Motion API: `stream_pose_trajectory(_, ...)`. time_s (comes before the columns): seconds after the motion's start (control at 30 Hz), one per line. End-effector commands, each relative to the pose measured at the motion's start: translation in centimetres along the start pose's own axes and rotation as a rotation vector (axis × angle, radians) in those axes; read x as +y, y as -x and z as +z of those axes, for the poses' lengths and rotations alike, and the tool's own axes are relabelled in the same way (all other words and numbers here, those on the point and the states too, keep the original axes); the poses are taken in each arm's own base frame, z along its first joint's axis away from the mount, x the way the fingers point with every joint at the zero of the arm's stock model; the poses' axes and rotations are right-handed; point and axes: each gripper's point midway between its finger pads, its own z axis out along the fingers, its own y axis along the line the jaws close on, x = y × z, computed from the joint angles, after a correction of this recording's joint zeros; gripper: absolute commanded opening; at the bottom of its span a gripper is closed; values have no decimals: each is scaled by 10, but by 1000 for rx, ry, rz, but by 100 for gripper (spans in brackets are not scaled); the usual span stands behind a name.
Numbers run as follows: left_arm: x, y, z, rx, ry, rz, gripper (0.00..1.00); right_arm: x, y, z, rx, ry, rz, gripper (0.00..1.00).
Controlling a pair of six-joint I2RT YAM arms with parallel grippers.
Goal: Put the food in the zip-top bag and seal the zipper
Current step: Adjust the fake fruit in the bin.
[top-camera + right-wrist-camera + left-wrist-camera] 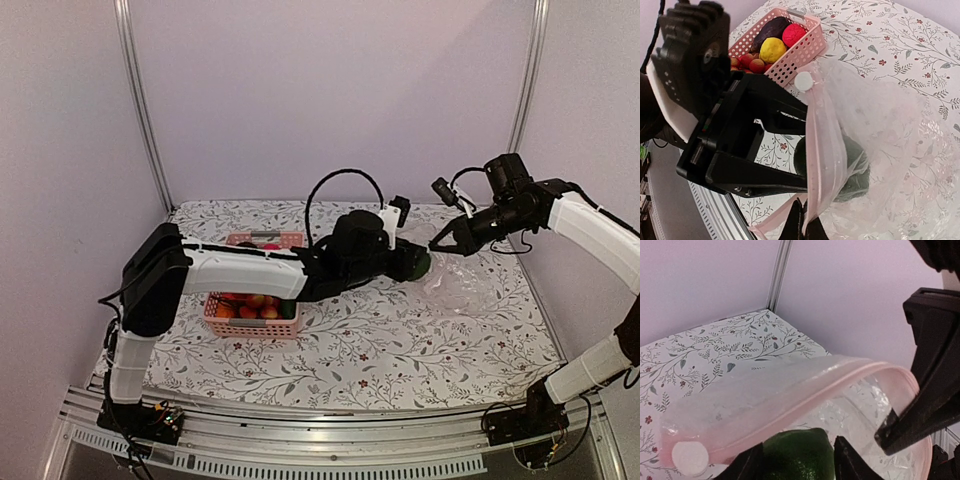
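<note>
**Green piece at bag mouth: notes on a clean release**

Logged left gripper [797,462] at the mouth of the bag [890,130], right of centre on the table [400,350]. Noted a green piece [800,447] between its fingers, close against both. Cannot tell whether clamped on it or just loosened.

Logged right gripper [801,223] clenched on the zipper [790,410], pinching the upper lip and lifting it so the mouth gapes toward the left. Noted a white disc [690,457] at one end of the strip.

Found the rest of the food [250,305] heaped in the pink basket [215,318], left of centre and well apart from the bag. Judged task early, with nearly all food yet to move and zipper unsealed.

For doing this step well:
- Carry the piece past the zipper and under the raised lip before opening fully. Seen through the plastic in the right wrist view, so probably inside already.
- Open just enough to let it roll off the pads without snagging the film.
- Withdraw straight back to the left along the entry line, to avoid tugging the lip out of the right pinch.
- Hold the right pinch high and steady, since slack film would likely fold over the mouth.
- Watch for the round piece rolling back out to the left if the mouth sags.
</note>
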Motion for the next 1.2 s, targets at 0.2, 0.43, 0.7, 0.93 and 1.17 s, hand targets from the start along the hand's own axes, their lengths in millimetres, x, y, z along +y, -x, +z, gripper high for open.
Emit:
stream_pose_trajectory(0.2,-54,95,-112,-295,-63,116,61,-4,10,0,-37,3,0,0)
stream_pose_trajectory(0.43,-28,27,-125,-152,-6,16,67,5,11,-2,-44,45,-4,0)
stream_pose_trajectory(0.7,-5,-33,-109,-57,53,-191,51,8,7,-1,-40,63,-9,0)
stream_pose_trajectory(0.93,-8,-45,-88,-17,43,-211,59,10,6,-2,-33,68,-4,0)
stream_pose_trajectory(1.17,-8,-43,-61,6,19,-208,45,12,1,-2,-30,70,-3,0)
